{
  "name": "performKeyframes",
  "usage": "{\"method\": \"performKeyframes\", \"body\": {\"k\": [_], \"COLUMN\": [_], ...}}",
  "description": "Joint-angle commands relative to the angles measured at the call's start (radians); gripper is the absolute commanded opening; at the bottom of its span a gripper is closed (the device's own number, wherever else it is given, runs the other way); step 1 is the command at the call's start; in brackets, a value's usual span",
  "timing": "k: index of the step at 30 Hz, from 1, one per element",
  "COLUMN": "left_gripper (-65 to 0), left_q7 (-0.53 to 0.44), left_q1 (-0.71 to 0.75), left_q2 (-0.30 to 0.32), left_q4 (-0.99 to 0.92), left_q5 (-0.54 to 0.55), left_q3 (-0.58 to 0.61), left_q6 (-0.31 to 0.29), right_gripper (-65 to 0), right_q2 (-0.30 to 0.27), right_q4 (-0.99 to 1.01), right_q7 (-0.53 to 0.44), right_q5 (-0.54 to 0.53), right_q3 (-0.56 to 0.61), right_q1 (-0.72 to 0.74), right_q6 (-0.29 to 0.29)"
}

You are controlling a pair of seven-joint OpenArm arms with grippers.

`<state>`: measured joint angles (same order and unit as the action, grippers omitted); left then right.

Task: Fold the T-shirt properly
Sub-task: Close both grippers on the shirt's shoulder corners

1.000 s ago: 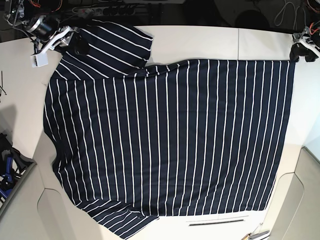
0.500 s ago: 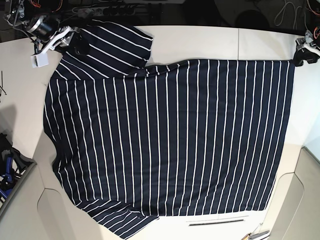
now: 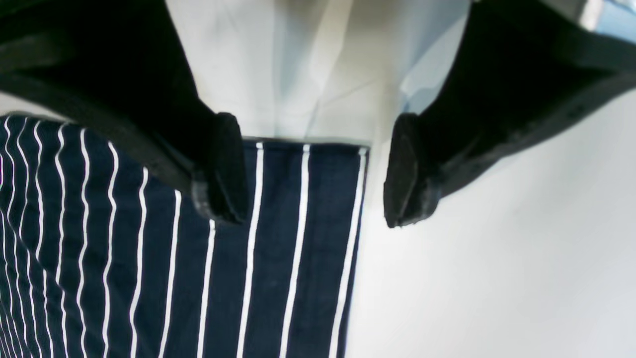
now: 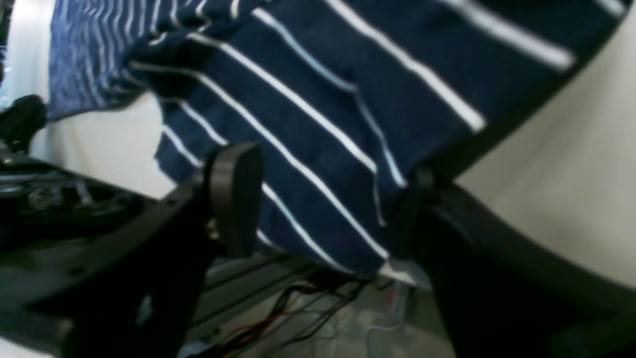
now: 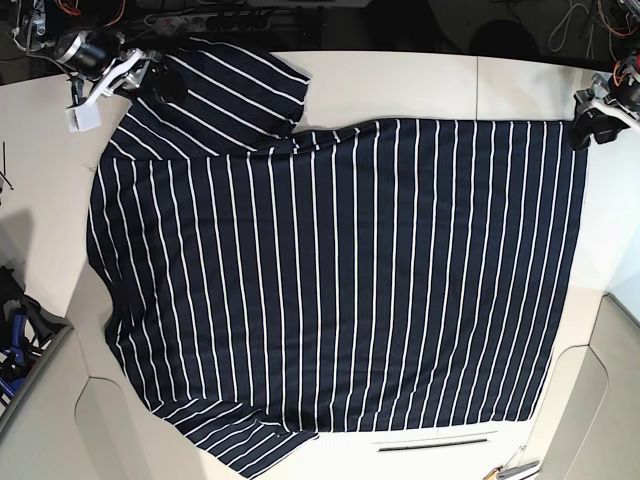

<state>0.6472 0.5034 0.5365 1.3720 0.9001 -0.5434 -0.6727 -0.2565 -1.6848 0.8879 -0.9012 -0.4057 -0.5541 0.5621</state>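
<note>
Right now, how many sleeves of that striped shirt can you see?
2. One sleeve lies at the table's far edge beside the right gripper; the other sleeve lies at the near edge. Both belong to the T-shirt.

The T-shirt is soft, matt woven-looking cloth, dark navy with thin white stripes, and its weave shows a fine grain close up in the left wrist view. It lies on a table with a smooth, pale, faintly satin surface that looks like laminate or plastic. The fingers of the left gripper are black, matt and slightly rough-edged, like moulded plastic or rubber, and those of the right gripper look the same, only a little glossier.
</note>
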Motion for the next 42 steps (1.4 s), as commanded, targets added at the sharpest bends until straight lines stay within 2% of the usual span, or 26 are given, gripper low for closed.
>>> {"method": "performKeyframes", "body": {"k": [1, 7, 9, 12, 14, 16, 18, 19, 20, 28, 34, 42], "left_gripper": [-19.1, -20.9, -28.2, -47.9, -55.1, -59.8, -65.0, -65.0, -65.0, -65.0, -65.0, -65.0], "left_q7": [0.056, 0.061, 0.061, 0.056, 0.023, -0.003, -0.005, -0.005, -0.008, -0.015, -0.014, -0.015], "left_q1": [0.010, 0.012, 0.012, 0.012, 0.012, 0.011, 0.009, 0.009, 0.009, 0.009, 0.010, 0.009], "left_q2": [0.009, 0.009, 0.009, 0.009, 0.009, 0.010, 0.010, 0.010, 0.010, 0.010, 0.013, 0.013], "left_q4": [0.003, 0.003, 0.003, 0.003, 0.003, 0.003, 0.003, 0.003, 0.003, 0.025, 0.126, 0.239], "left_q5": [-0.012, 0.028, 0.028, 0.028, 0.028, 0.027, 0.027, 0.027, 0.027, 0.027, -0.007, -0.007], "left_q3": [0.001, 0.001, 0.001, 0.001, 0.001, 0.001, 0.001, 0.001, 0.001, -0.001, -0.001, -0.055], "left_q6": [-0.025, -0.025, -0.025, -0.025, -0.025, -0.025, -0.025, -0.025, -0.025, -0.025, -0.025, -0.025], "right_gripper": [-27.6, -27.7, -27.7, -28.9, -38.3, -50.6, -60.2, -64.0, -65.0, -65.0, -65.0, -65.0], "right_q2": [-0.006, -0.006, -0.006, -0.006, -0.006, -0.006, -0.006, -0.006, -0.006, -0.006, -0.006, -0.006], "right_q4": [-0.007, -0.007, -0.007, -0.007, -0.007, -0.007, -0.007, -0.007, -0.007, -0.008, -0.017, -0.099], "right_q7": [0.010, 0.011, 0.010, 0.010, 0.010, 0.010, 0.010, 0.006, 0.000, 0.000, 0.038, 0.148], "right_q5": [-0.008, -0.008, -0.008, -0.004, 0.006, 0.012, 0.011, 0.011, 0.011, 0.022, -0.076, -0.222], "right_q3": [-0.003, -0.003, -0.003, -0.003, -0.003, -0.003, -0.003, -0.003, -0.003, -0.006, -0.039, -0.193], "right_q1": [-0.006, -0.006, -0.006, -0.006, -0.006, -0.006, -0.006, -0.006, -0.006, -0.006, -0.006, -0.006], "right_q6": [0.003, 0.012, 0.012, 0.012, 0.012, 0.014, 0.019, 0.019, 0.019, 0.019, 0.023, 0.044]}}
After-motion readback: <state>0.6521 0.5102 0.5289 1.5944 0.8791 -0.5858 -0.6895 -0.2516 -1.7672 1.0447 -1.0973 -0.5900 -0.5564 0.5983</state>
